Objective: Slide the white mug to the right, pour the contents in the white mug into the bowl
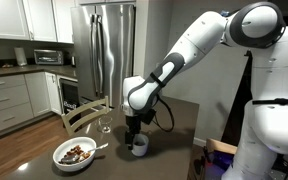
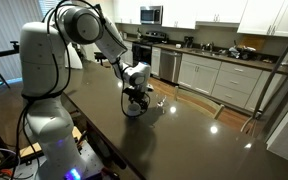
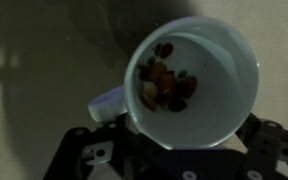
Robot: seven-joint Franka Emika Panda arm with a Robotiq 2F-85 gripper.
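Sitting on the dark surface [image 1: 179, 115], the white mug [image 3: 219, 70] is small, plain and glossy. Its stubby handle [image 3: 106, 103] juts to one side, and brown pieces [image 3: 164, 85] lie clustered at its bottom. Directly above hangs the tool [image 1: 136, 130], jaws spread apart, gripping nothing. The bowl [image 1: 62, 161], wider and shallow, sits near the mug and holds similar brown bits.

Wrist view: white mug [image 3: 219, 80] is blurry, & its low rim is hid by the gripper [image 3: 174, 160], which the pic's bottom edge cuts off. Brown bits [image 3: 164, 85] inside: too fuzzy to name. In an exterior view the gripper [image 2: 134, 100] hides part of the white mug. Bowl [image 1: 56, 152] food: too small to tell.
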